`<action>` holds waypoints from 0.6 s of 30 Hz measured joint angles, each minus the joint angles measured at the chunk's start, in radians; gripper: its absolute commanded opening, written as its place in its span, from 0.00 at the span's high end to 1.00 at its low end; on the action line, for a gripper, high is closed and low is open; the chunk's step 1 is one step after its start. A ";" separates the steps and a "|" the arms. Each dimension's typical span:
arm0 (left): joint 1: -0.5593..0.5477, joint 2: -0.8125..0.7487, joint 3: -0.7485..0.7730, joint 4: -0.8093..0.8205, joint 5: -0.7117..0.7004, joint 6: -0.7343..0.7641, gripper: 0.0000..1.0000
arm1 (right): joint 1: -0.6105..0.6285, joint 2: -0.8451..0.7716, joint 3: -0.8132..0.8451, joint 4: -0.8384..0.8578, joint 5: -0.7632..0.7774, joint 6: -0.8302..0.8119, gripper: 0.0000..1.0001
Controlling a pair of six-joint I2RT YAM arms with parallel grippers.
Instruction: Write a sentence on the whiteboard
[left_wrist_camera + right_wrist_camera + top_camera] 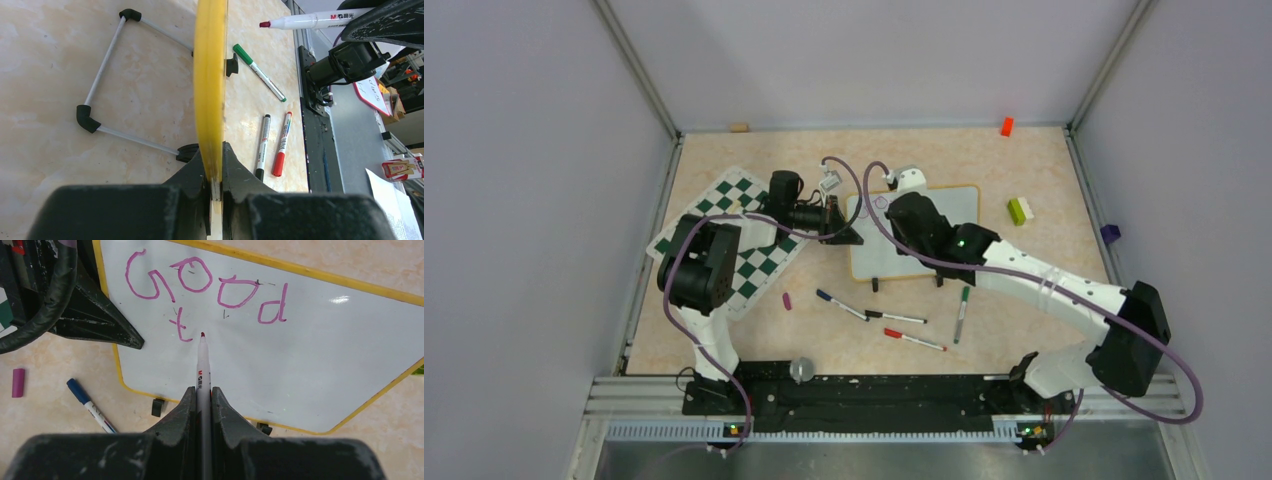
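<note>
Whiteboard point(951, 205) lies at mid-table. Nearest the arm bases, at its 6 o'clock, lie a red marker point(914, 340), black marker point(894, 317), blue marker point(839, 303) and green marker point(962, 312). A purple cap point(786, 300) lies at 7 o'clock. Left gripper point(215, 155) is clamped on the board's yellow frame at the 9 o'clock edge. Right gripper point(202, 390) is closed on a purple marker point(202, 360), its tip a little short of the white face; not touching. The sentence point(205, 287) reads "Good", with "t" beneath. Chessboard mat point(724, 215) lies at 9 o'clock.
</note>
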 measured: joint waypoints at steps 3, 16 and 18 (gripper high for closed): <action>0.000 0.000 0.000 0.000 0.000 0.000 1.00 | -0.003 0.000 0.000 0.002 -0.006 -0.007 1.00; 0.000 0.000 0.000 0.000 0.000 0.000 1.00 | -0.004 -0.035 -0.068 0.050 -0.044 -0.026 1.00; 0.000 0.000 0.000 0.000 0.000 0.000 1.00 | -0.004 -0.035 -0.074 0.053 -0.045 -0.026 1.00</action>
